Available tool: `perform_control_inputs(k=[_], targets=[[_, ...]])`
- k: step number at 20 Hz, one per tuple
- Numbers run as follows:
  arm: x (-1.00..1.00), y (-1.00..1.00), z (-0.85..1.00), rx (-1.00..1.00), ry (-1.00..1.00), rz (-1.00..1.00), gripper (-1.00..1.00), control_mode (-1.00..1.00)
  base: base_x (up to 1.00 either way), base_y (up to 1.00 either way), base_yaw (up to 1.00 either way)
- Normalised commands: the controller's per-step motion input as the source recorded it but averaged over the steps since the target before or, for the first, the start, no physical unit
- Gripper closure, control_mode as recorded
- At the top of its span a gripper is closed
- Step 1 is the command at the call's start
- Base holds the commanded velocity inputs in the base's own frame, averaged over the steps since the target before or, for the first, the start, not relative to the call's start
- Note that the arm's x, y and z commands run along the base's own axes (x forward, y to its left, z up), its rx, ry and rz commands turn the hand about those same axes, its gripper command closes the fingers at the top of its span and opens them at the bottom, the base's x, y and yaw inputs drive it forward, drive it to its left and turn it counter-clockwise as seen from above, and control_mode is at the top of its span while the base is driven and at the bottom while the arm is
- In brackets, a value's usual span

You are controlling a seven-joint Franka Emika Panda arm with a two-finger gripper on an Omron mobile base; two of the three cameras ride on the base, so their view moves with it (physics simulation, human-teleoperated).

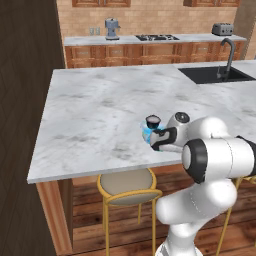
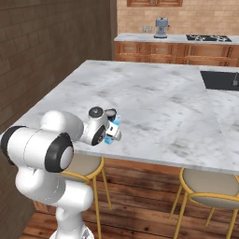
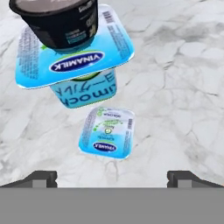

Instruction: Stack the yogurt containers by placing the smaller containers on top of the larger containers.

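The larger container, a squarish light-blue tub (image 3: 74, 59) with a white rim, stands on the marble island (image 1: 100, 110) near its front edge. The dark, almost black smaller container (image 3: 59, 19) sits on top of the tub, toward one side of its lid. The tiny light-blue cup (image 3: 107, 132) stands on the marble just in front of the tub. My gripper (image 3: 117, 178) hovers above it, open, with nothing between the fingertips (image 3: 43, 178). From the left base the dark cup (image 1: 153, 121) and tub (image 1: 146, 133) show just left of the hand (image 1: 161, 141).
The island's front edge (image 1: 100, 170) runs just below the containers, with yellow-framed stools (image 1: 127, 187) (image 2: 210, 189) under it. A black sink with faucet (image 1: 226, 60) lies at the far right. A back counter holds a coffee machine (image 1: 112, 29), hob and toaster.
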Motion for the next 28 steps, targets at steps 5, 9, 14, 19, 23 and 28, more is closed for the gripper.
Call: perform_control_inputs(k=[5, 9, 14, 19, 23, 28], targets=[[0.17, 0.00, -0.21, -0.01, 0.00, 0.00, -1.00, -1.00, 0.00, 0.00, 0.00], [0.21, 0.00, -0.14, -0.01, 0.00, 0.00, -1.00, -1.00, 0.00, 0.00, 0.00], [0.20, 0.00, -0.04, 0.00, 0.00, 0.00, -1.00, -1.00, 0.00, 0.00, 0.00], [0.10, 0.00, -0.08, 0.00, 0.00, 0.00, -1.00, -1.00, 0.00, 0.00, 0.00], [0.03, 0.00, 0.00, 0.00, 0.00, 0.00, -1.00, -1.00, 0.00, 0.00, 0.00], [0.15, 0.00, -0.10, -0.01, 0.00, 0.00, -1.00, -1.00, 0.00, 0.00, 0.00]])
